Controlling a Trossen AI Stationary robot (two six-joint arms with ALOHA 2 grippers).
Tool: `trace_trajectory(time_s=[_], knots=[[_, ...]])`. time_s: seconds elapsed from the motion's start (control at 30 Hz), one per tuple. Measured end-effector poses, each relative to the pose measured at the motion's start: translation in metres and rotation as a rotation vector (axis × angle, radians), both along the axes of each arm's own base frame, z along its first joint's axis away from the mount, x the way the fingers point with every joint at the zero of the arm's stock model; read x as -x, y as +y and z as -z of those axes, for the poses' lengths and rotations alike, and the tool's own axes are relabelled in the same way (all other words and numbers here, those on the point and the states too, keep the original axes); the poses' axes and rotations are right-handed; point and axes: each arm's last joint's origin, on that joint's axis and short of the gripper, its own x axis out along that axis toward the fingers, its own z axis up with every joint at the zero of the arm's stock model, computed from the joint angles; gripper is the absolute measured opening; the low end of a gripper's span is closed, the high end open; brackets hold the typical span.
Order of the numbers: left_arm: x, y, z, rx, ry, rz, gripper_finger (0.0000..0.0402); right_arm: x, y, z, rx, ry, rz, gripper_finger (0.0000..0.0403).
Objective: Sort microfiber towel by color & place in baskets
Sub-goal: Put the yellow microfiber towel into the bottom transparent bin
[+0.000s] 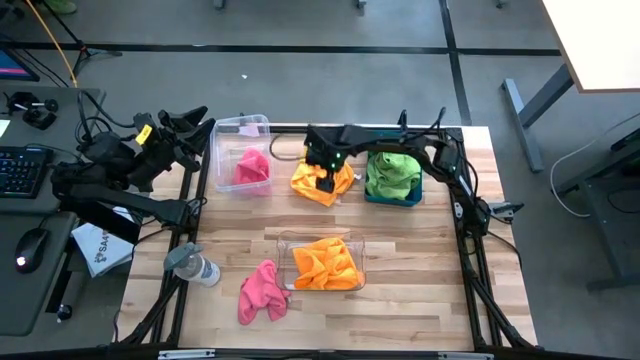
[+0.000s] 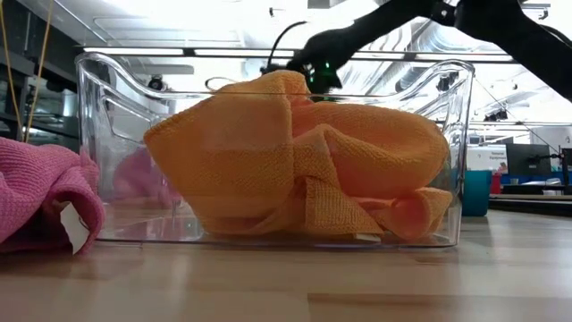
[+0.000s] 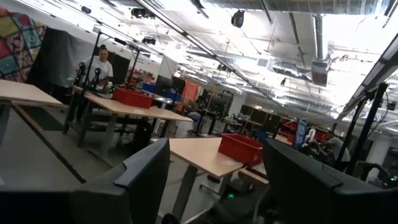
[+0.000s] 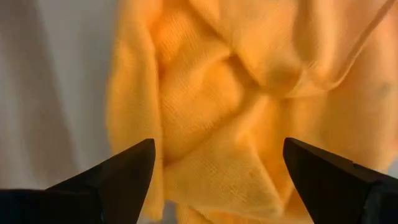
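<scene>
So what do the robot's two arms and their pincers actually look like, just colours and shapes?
Both arms are dark, nearly black, built of jointed segments. The left arm carries a yellow tag near its wrist and loose black cables around it. The right arm shows a small green light near its pincer. Each pincer has two flat, dark, wedge-shaped fingers.

— What lies around the desk (image 1: 420, 290)?
— Grey floor (image 1: 300, 80) crossed by dark lines, and a keyboard (image 1: 18, 170) and mouse (image 1: 30, 248) at one side.
— And farther off?
— Wooden tables (image 3: 205, 155) carrying red bins (image 3: 241, 148), a seated person (image 3: 99, 65), bright ceiling lights.
</scene>
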Motion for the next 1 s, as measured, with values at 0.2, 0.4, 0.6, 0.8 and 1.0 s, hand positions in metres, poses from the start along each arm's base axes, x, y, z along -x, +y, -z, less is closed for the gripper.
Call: trace_trajectory(time_s=[0.2,0.4,0.6,0.8,1.0], knots=[[0.000,0.000,0.001,0.016,-0.005,0.006,0.0242,0.001,0.014,0.040,0.145,0.012,0.038,0.0350],[0.000,0.000,0.001,0.018,-0.006,0.006,0.0242,0.007,0.025,0.054,0.137,0.037,0.058,0.0295],[0.000,0.000,0.001,0.021,-0.006,0.000,0.0242,0.017,0.038,0.031,0.064,0.048,0.010,0.0031],[-0.002,0.000,0.001,0.019,0.001,0.001,0.0242,0.037,0.043,-0.065,0.080,-0.194,0.069,0.0011],[-0.006,-0.001,0.003,0.015,0.019,0.002,0.0242,0.066,0.073,-0.142,-0.051,-0.438,0.036,0.0005]])
